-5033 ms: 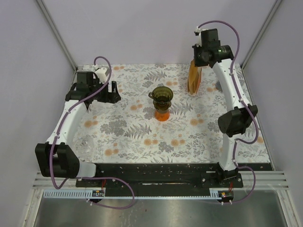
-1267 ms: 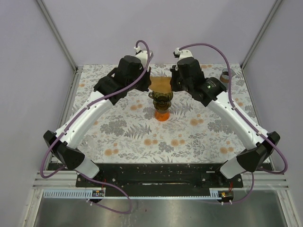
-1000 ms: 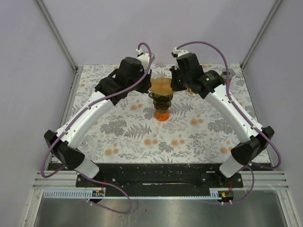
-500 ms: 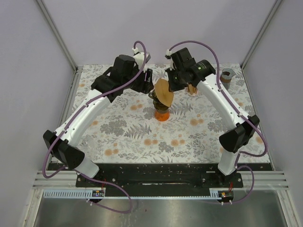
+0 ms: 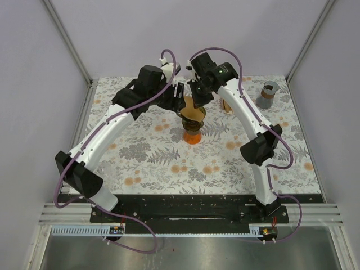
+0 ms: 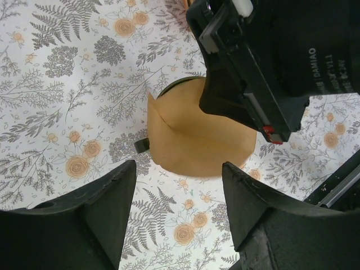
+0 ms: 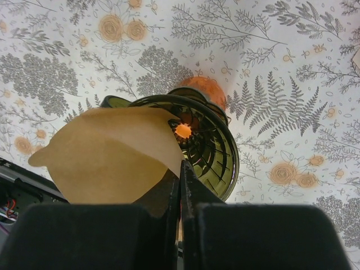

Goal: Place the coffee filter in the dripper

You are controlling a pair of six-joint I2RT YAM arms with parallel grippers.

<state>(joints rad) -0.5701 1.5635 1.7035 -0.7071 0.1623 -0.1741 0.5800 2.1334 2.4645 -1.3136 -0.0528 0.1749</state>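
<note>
Hidden: in the overhead view my right arm covers most of a brown item (image 5: 226, 104) on the far side; I cannot identify it. From the left wrist, the coffee filter (image 6: 197, 140) masks nearly all of the dripper (image 7: 209, 149).

Count: one filter, one dripper, one orange base (image 5: 192, 136) beneath it, one grey cylinder (image 5: 268, 94) far right.

My right gripper (image 7: 181, 183) is pressed together on the filter's edge. It holds the filter tilted over one side of the dripper's mouth; the ribbed inside opposite is bare. My left gripper (image 6: 177, 208) is spread, carrying nothing, near the dripper, with the right gripper's body crowding its view
</note>
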